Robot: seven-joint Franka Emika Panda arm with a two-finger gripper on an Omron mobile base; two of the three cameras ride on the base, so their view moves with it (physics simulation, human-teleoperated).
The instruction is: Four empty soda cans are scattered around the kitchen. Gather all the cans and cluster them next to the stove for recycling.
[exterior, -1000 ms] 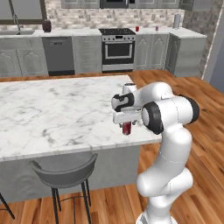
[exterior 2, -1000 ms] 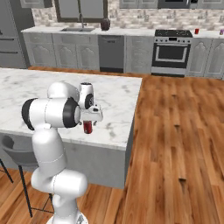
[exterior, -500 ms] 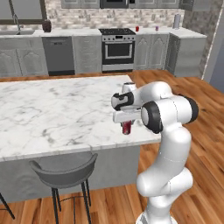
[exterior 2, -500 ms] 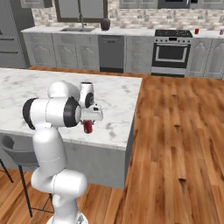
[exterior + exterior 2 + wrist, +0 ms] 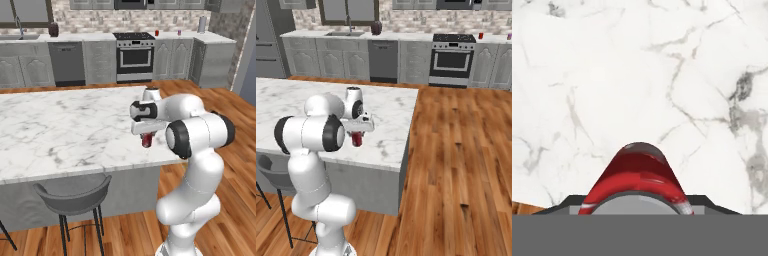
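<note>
**Can in the jaws at the island's right end, stove far across the floor**

I have the gripper closed on a soda can, and the jaws sit about as tight as they will go on it. From the hand view the can fills the space between the finger tips, its silver top towards the camera and its red side running down to the marble, so I read its long axis as upright and in line with the gripper's own approach. In both base views the can hangs directly beneath the hand, over the marble island near its right end. Whether its base touches the marble or sits just clear, I cannot tell.

The relation that matters for my next move is can to stove. The stove stands against the far wall, well apart from the island, with open wood floor between. From the left base camera it lies ahead and slightly left of the gripper; from the right one it sits ahead and right. On the far counter just right of the stove I can make out two small things, one red and one purple, likely cans already placed, though too small to be sure.

My judgement: lift straight up along the can's axis, then drive the base towards that counter.
</note>
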